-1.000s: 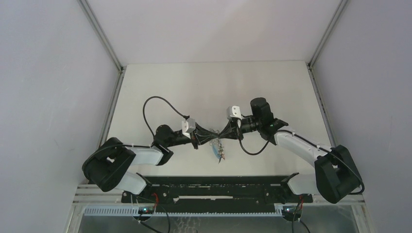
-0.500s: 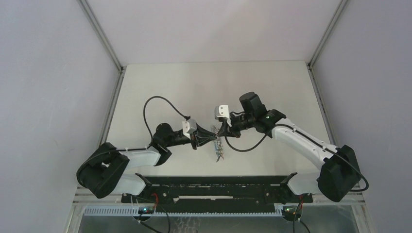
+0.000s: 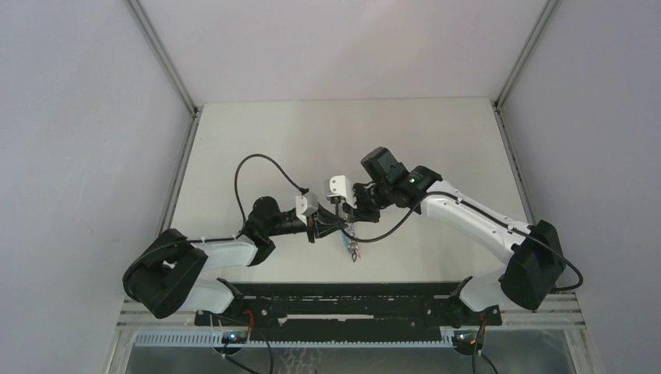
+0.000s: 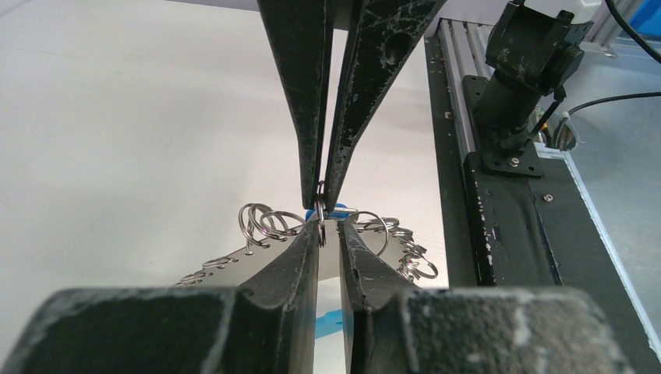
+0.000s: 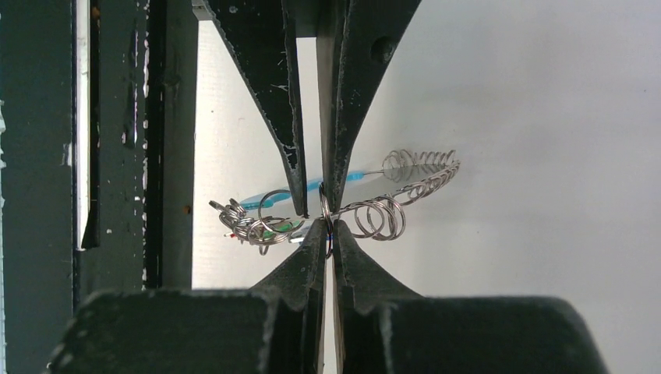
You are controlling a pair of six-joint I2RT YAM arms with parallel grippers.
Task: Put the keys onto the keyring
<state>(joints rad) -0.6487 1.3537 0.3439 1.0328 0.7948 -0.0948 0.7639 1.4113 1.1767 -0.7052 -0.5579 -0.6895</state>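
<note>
The keyring [image 3: 351, 243] is a wire loop strung with many small silver split rings and blue, green and red bits. It hangs above the table where both grippers meet tip to tip. My right gripper [image 5: 326, 227] is shut on one small silver ring [image 5: 325, 210] of the bunch. My left gripper [image 4: 330, 227] stands slightly open, its jaws either side of that same ring [image 4: 321, 222], which leans on the left finger. A blue plastic bit [image 4: 337, 209] shows behind the tips. Whether it belongs to the keys I cannot tell. The rest of the loop [image 5: 413, 175] fans out sideways.
A black mounting rail [image 3: 343, 300] runs along the near table edge, close under the left arm [image 4: 499, 195]. A black cable [image 3: 253, 167] loops above the left wrist. White walls and metal posts [image 3: 167, 62] enclose the white tabletop [image 3: 343, 132].
The right arm has turned its gripper almost on the spot. The left gripper's jaws, shut a second ago, have parted a little.
</note>
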